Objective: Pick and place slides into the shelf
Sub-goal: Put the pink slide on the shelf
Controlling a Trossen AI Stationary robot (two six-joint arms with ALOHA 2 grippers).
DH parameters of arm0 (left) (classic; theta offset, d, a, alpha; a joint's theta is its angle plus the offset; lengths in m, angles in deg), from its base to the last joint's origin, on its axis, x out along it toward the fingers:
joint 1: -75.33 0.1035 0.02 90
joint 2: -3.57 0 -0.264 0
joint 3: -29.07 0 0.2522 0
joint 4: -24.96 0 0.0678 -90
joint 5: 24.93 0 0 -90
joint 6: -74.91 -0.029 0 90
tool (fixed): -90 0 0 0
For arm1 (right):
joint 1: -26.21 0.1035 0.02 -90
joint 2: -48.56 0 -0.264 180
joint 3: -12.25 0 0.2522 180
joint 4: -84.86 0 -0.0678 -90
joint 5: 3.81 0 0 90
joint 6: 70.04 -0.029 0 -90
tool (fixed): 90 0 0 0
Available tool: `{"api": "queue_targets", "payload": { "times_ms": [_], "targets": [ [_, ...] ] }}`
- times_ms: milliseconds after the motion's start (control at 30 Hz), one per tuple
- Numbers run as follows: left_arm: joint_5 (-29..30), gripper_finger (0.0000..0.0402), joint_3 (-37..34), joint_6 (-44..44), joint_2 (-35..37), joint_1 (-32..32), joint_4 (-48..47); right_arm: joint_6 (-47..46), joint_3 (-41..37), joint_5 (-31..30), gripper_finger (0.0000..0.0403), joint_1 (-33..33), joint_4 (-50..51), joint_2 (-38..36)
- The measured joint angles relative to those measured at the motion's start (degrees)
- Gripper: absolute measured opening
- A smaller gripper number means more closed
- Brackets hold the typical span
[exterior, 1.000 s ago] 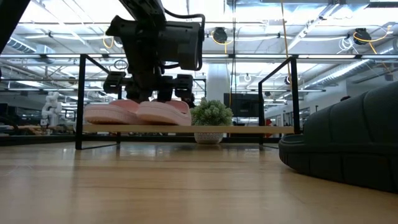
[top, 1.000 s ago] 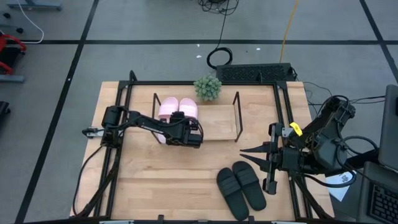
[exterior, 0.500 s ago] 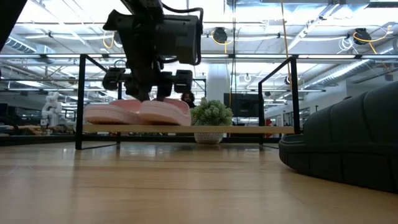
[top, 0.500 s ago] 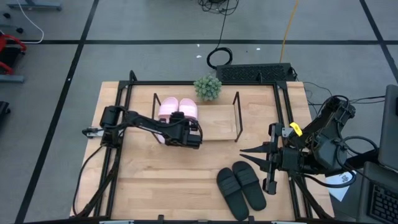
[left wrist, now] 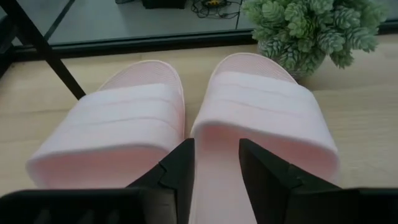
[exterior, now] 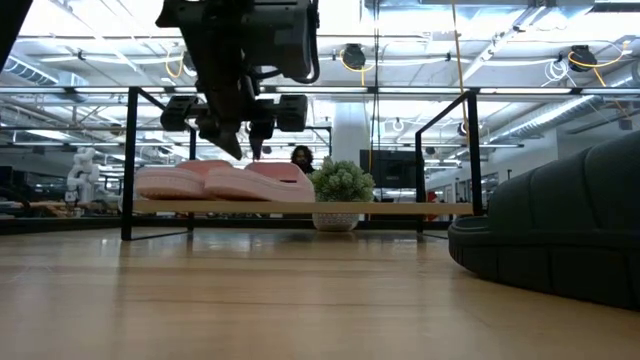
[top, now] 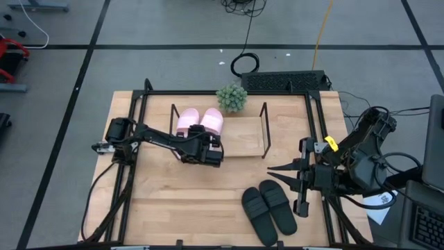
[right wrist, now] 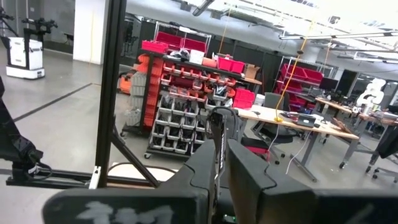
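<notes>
High view: the shelf [top: 244, 139] sits at the table's [top: 173, 208] far middle, a black rod frame at each end. The pink pair [top: 200, 121] takes up its left end, so the board to the right of them lies bare up to the right frame. A small plant [top: 232, 97] stands just behind the shelf. The black pair [top: 269, 210] lies on the table near its front edge, right of centre, well apart from the shelf, with open tabletop between.

My left gripper [top: 208, 148] hangs at the shelf's front edge, just in front of the pink pair. In my left wrist view its fingers [left wrist: 179, 171] stand a little apart over the heel of the right-hand pink slide [left wrist: 261, 118], holding nothing; I cannot tell whether they touch it. My right gripper [top: 277, 171] waits at the table's right side beside the black pair, fingers pressed together and empty.

Since a second ago, my left gripper has moved only a little and is still close to the pink slides, as the low view shows; they rest on the board.
</notes>
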Motion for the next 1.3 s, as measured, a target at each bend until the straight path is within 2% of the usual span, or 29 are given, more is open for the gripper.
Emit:
{"api": "queue_targets", "payload": {
  "times_ms": [300, 533, 800, 933, 1000, 1067, 1133, 1233, 1300],
  "targets": [
    [1.6, 0.0129, 0.1, 0.7, 1.4, -3.1, -0.5, -0.1, 0.0, 0.0, 0.0029, 0.0, 0.2, 0.0],
    [4.4, 0.0129, 0.0, -0.8, 5.6, -7.9, 0.4, 0.0, 0.0, 0.0, 0.0029, 0.0, 2.2, 0.0],
    [6.8, 0.0129, 0.0, -10.0, 11.2, -16.5, 5.3, -0.3, 0.0, 0.0, 0.0029, 0.0, 8.7, 0.0],
    [8.1, 0.0129, 0.0, -12.8, 13.4, -20.9, 6.0, -5.3, -0.1, 0.2, 0.0029, -0.2, 16.4, 0.0],
    [9.8, 0.0129, 0.0, -13.8, 14.2, -22.9, 5.3, -7.7, -1.5, 0.7, 0.0029, -1.1, 17.2, 0.1],
    [12.6, 0.0129, 0.0, -14.0, 15.3, -24.4, 5.0, -8.4, -4.2, 4.3, 0.0029, -2.6, 16.3, 0.2],
    [15.3, 0.0129, 0.0, -14.4, 16.9, -25.8, 3.5, -8.7, -7.3, 10.6, 0.0029, -4.4, 14.1, 0.4],
    [18.3, 0.0129, 0.0, -17.5, 20.3, -27.1, 3.1, -7.8, -12.4, 20.0, 0.0029, -8.2, 5.1, 1.7],
    [20.1, 0.0129, 0.0, -21.1, 23.5, -28.2, 3.1, -4.2, -16.2, 23.1, 0.0029, -10.5, -1.3, 2.6]
  ]
}}
